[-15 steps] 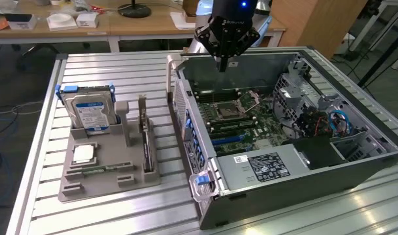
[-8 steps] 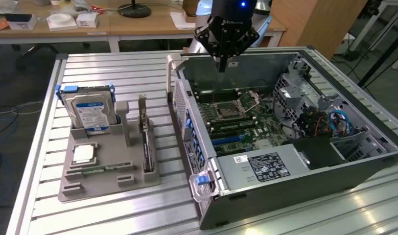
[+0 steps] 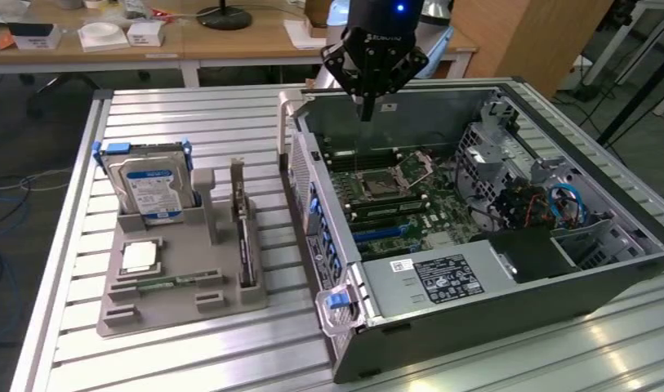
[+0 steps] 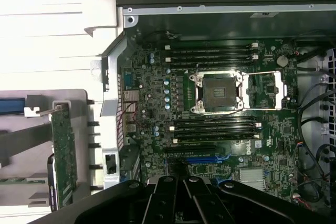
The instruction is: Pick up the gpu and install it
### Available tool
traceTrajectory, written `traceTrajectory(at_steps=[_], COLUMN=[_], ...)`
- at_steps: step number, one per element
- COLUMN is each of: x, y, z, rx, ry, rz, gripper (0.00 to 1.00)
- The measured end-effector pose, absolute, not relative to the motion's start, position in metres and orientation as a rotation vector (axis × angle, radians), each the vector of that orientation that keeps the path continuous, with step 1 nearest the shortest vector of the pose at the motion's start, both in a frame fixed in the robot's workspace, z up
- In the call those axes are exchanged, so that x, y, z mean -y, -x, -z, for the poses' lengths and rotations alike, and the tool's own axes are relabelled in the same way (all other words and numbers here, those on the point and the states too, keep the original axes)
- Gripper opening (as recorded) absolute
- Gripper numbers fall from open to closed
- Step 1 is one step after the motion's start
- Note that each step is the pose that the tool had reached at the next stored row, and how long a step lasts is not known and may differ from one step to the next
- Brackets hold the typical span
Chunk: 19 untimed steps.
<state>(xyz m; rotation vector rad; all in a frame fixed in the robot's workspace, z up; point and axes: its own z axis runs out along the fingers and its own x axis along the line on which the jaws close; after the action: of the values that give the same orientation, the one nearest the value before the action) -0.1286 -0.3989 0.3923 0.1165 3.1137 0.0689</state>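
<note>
The gpu (image 3: 242,222) stands on edge in a slot of the grey holder (image 3: 184,314), on the slatted table to the exterior view's left of the open computer case (image 3: 593,286). In the wrist view the gpu (image 4: 63,156) shows its green circuit face, with a metal bracket at one end. My gripper (image 3: 366,113) hangs above the case's far side, over the motherboard (image 3: 389,192), well apart from the gpu. Its black fingers (image 4: 195,198) meet with nothing between them. My gripper (image 4: 182,184) sits over the board near the processor socket.
A silver hard drive with blue rails (image 3: 146,186), a processor chip (image 3: 141,256) and a narrow memory stick (image 3: 171,283) also sit in the holder. Cables and a drive cage (image 3: 539,204) crowd the case's right side. A desk with small objects (image 3: 113,33) lies beyond the table.
</note>
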Motion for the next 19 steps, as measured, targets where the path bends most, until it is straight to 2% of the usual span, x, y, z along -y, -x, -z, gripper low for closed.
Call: traceTrajectory(at_steps=[19], x=[0.399], y=[0.145], z=[-0.391], rx=[-3.114], ry=[-0.117], rz=[-0.069], gripper=[0.11])
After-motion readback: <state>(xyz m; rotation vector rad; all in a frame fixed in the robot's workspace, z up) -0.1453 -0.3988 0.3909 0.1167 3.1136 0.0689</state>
